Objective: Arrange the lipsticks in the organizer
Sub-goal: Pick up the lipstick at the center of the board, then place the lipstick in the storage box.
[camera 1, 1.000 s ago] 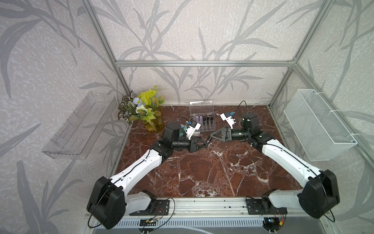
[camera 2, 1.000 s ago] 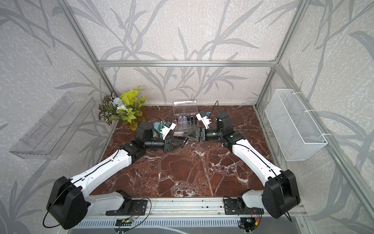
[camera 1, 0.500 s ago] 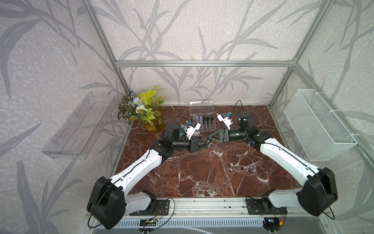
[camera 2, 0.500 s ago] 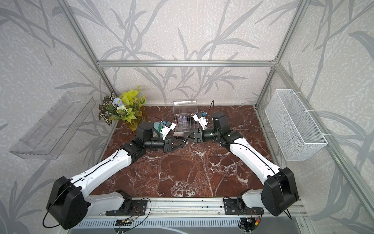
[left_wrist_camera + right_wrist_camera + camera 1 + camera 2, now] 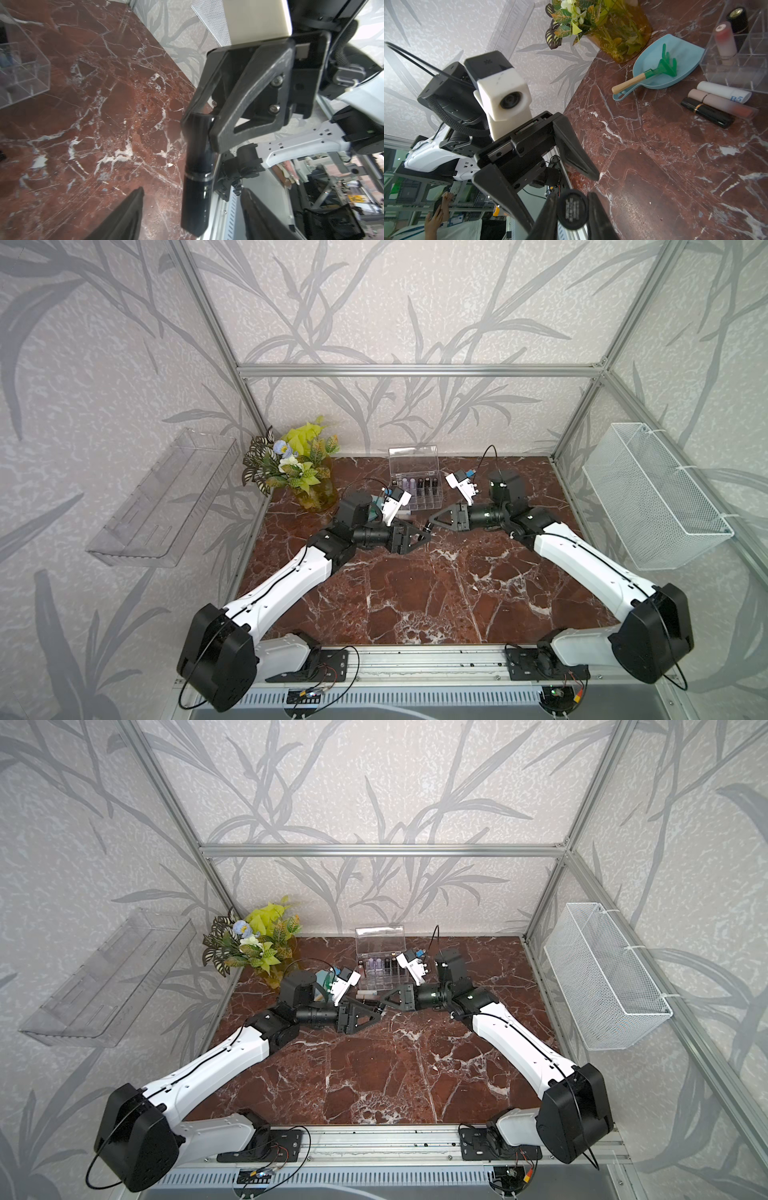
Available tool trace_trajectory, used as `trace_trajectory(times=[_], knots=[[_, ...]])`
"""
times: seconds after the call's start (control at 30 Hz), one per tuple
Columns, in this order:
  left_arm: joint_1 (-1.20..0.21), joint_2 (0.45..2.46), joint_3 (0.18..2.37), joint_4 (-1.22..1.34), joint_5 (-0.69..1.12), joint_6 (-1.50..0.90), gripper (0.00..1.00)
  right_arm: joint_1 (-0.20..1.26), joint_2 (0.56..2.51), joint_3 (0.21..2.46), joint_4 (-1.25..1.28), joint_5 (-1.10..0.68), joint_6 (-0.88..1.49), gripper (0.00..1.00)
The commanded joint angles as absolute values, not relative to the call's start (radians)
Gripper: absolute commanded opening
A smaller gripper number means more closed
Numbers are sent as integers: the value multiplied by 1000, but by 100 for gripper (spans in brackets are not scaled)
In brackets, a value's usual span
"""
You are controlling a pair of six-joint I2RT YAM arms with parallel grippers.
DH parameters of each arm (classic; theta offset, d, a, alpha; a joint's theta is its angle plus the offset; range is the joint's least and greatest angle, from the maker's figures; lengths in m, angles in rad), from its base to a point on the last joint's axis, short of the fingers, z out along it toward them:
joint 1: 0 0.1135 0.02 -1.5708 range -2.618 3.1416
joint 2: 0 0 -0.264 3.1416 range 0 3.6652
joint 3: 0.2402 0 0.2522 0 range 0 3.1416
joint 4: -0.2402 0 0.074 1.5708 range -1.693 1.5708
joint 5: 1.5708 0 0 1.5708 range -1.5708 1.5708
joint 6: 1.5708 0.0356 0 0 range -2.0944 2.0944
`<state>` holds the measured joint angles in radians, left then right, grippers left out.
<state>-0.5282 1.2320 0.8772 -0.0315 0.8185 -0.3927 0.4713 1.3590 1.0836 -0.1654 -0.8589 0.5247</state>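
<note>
SITE: robotics lab test cell dressed as a home corner | EVIDENCE: aluminium-profile frame holding leaf-print wallpaper panels; red marble-look tabletop; slotted rail with a bare circuit board; artificial flowers in an amber vase; person outside the cell.

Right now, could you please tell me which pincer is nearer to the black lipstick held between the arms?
Right. The right pincer is shut on one end of the black lipstick; the left pincer is open, its fingers flanking the other end without touching.
</note>
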Motion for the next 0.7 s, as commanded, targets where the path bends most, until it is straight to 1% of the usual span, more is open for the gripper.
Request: trace_trajectory(times=[0.0,0.2,0.33,0.5,0.67], knots=[[-526,1199,910,-88,670,-372,87,473,1347,1114,-216,-730,464,17],[-516,1130,896,-109,485,-368,89,474,1401,1147,-204,-458,382,17],[-499,1083,866,-100,401,-370,89,473,1477,1170,-126,-330,357,16],[-470,1046,827,-87,308,-376,89,475,1614,1253,-36,-265,324,16],[-443,1053,788,-81,242,-374,89,477,1766,1345,39,-200,285,16]])
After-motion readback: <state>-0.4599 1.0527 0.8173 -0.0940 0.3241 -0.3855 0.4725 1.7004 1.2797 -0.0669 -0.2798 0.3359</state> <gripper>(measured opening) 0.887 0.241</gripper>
